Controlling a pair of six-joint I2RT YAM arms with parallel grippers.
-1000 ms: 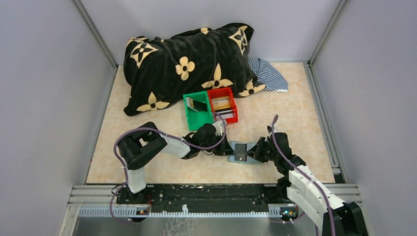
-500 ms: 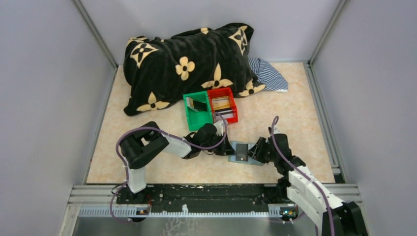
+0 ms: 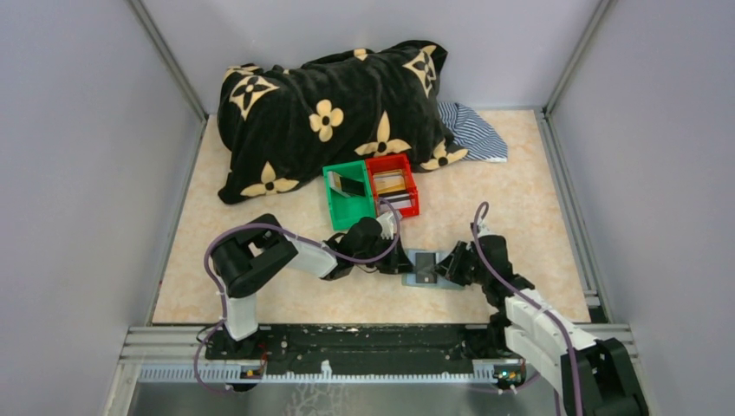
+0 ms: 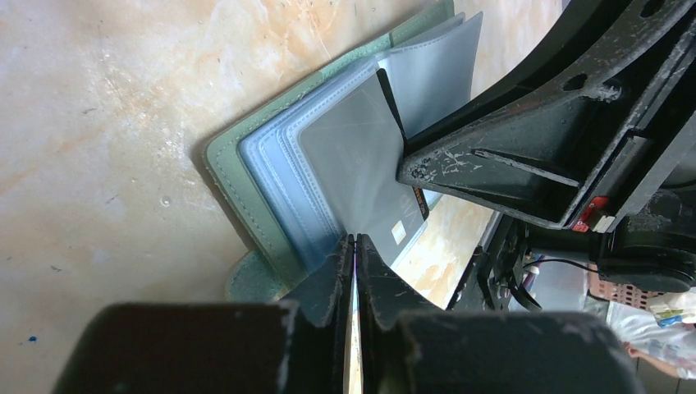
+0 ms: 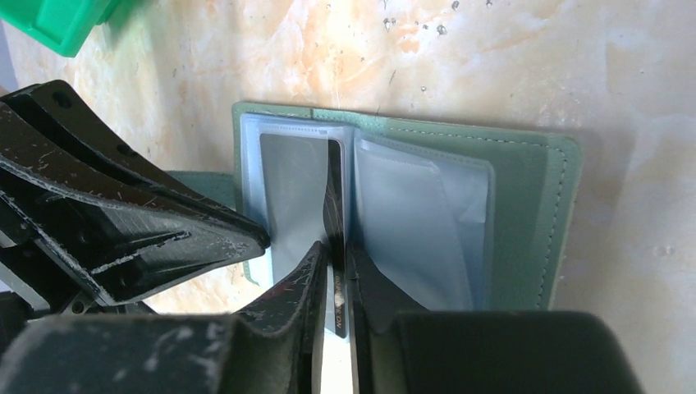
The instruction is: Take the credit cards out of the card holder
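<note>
Card holder [image 5: 525, 205]: grey-green stitched cover, rounded corners. Lies open flat on marbled table [image 3: 520, 173], just in front of green bin [image 3: 347, 204], long axis left-right between arms. Inside: soft, fanned grey-clear plastic sleeves. Dark credit card [image 5: 335, 189]: thin, rigid, flat in clear sleeve, one edge showing along spine. Right gripper [image 5: 335, 246] narrow, apparently pinching card. Left gripper [image 4: 354, 242] clamped on holder's left edge.

Open green card holder [image 5: 525, 222], dark card [image 5: 335, 205] inside
</note>
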